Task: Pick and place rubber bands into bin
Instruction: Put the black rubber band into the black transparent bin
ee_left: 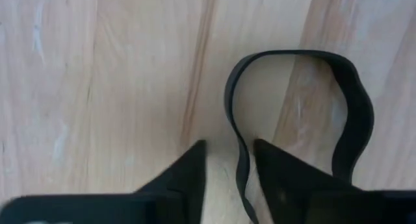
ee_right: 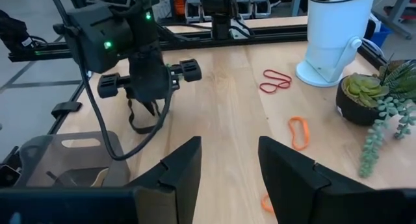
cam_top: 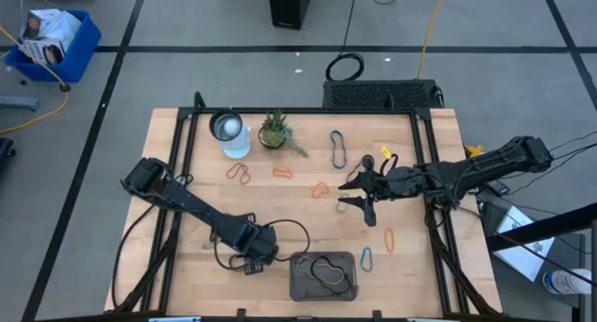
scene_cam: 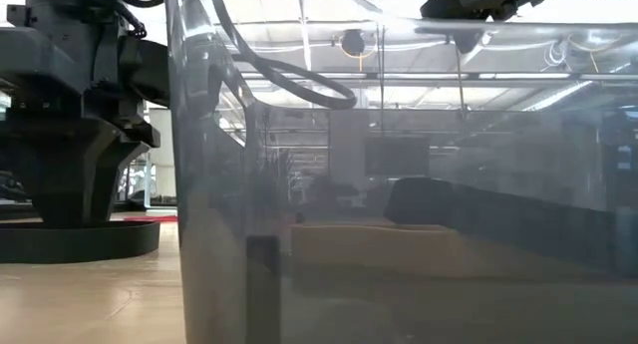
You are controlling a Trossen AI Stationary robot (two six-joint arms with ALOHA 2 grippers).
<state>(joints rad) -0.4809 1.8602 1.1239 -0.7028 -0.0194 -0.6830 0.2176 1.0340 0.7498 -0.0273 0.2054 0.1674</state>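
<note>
While low over the bench (cam_top: 187, 224) just left of the bin (cam_top: 324, 276), left claw (ee_left: 229, 162) half closed astride one strand of a black rubber band (ee_left: 354, 100), loop's long axis running forward, away from the fingers; not clamped yet. Farther off, right claw (ee_right: 229, 159) parted, empty, above mid-bench near an orange band (ee_right: 298, 132).

Your wooden table (cam_top: 187, 229) carries: white jug (cam_top: 229, 131) and potted succulent (cam_top: 274, 131), both well beyond left gripper (cam_top: 254, 263). Dark grey bin (cam_top: 324, 275) sits just beside that gripper, black band inside. Loose rubber bands: red (cam_top: 239, 173), orange (cam_top: 283, 172), orange (cam_top: 321, 189) between both grippers; blue-black (cam_top: 338, 147) beyond right gripper (cam_top: 358, 193); orange (cam_top: 390, 236) and blue (cam_top: 367, 259) near it.
</note>
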